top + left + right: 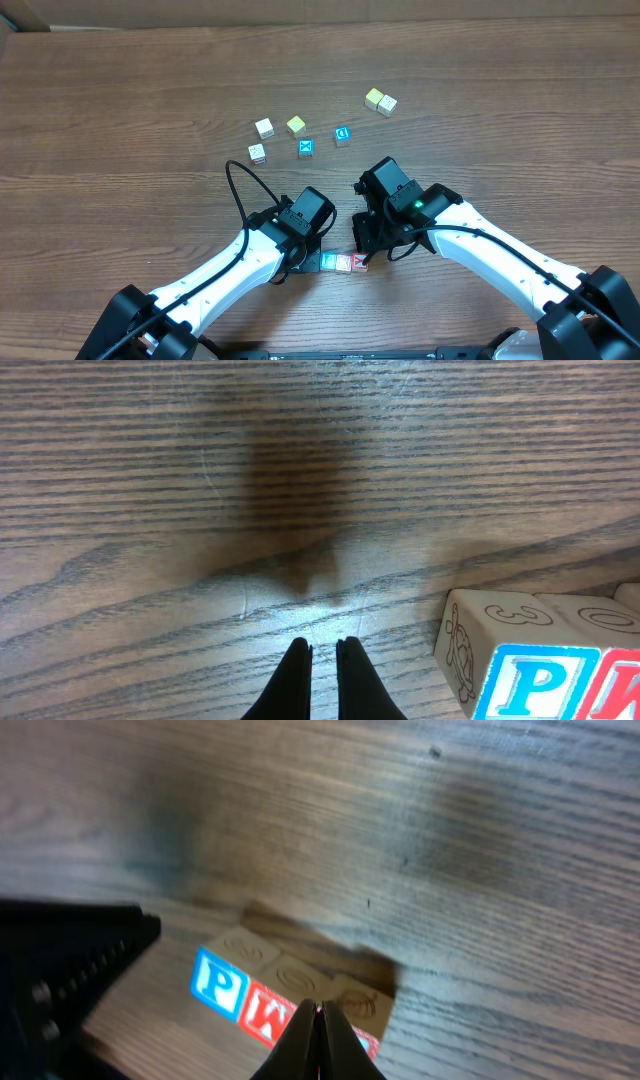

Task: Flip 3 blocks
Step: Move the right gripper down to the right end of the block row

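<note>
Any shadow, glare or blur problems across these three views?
Overhead: even light, sharp, no glare. Left wrist: a soft dark shadow lies on the wooden table, with a pale glare patch just ahead of the shut left hand; the blue-printed P wooden cube is cut by the frame edge. Right wrist: soft focus throughout, with the left hand blurred.

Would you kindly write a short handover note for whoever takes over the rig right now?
Left gripper: shut, empty, over the table beside the row.
Right gripper: shut, empty, tips at the row's red end; contact unclear.
The three blocks lie side by side between the arms, blue P block at one end, red-lettered block next.
Done: cannot tell whether any is flipped.
Left: check, then flip all three.
</note>
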